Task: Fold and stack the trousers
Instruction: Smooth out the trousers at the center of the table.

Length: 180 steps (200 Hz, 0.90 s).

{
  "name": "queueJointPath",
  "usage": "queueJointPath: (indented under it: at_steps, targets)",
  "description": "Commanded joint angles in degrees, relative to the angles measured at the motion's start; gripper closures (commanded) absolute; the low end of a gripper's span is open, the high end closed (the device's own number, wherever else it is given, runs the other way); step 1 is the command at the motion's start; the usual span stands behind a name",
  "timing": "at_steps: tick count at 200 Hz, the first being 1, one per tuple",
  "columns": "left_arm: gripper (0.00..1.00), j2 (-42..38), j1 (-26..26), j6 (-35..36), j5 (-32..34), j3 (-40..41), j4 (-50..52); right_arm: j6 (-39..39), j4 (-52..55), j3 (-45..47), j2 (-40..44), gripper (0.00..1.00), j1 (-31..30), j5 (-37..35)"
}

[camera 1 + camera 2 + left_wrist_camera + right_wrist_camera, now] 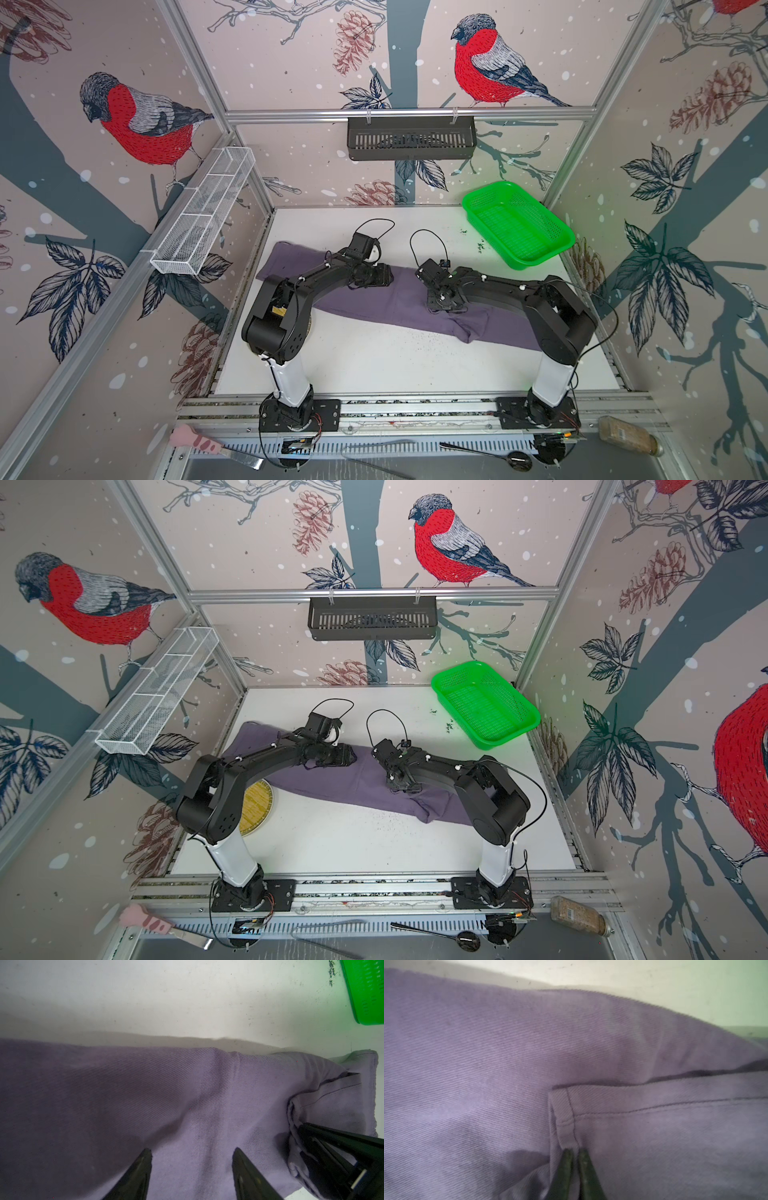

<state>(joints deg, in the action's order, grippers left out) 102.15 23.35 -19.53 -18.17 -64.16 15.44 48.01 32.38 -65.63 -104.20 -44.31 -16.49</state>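
Note:
The purple-grey trousers lie stretched slantwise across the white table, from back left to front right. My left gripper hovers open just over their middle, with flat cloth between its fingers and nothing pinched. The right gripper is shut on a stitched, hemmed fold of the trousers. That same grip shows in the left wrist view, where the right gripper's fingers bunch the cloth. Both arms hide parts of the trousers in both top views.
A green plastic basket stands at the back right corner. A yellow round disc lies on the table under the left arm. A white wire rack and a black tray hang on the walls.

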Motion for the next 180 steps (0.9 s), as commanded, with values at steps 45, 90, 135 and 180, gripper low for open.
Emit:
queueJointPath:
  at_steps: [45,90,135,180]
  targets:
    - [0.37,0.65,-0.11,0.43,0.22,0.16,-0.58,0.26,6.36,3.66,11.34,0.96,4.23,-5.23]
    - [0.37,1.47,-0.17,0.48,0.52,-0.44,-0.14,-5.12,8.62,8.92,23.89,0.96,13.62,-6.46]
    - [0.37,1.92,-0.29,0.62,0.82,-0.69,0.18,-16.65,6.29,15.94,35.96,0.94,27.87,-2.54]
    - [0.37,2.70,-0.55,0.63,1.06,-1.15,0.53,-22.02,-2.65,23.15,44.56,0.94,44.49,8.51]
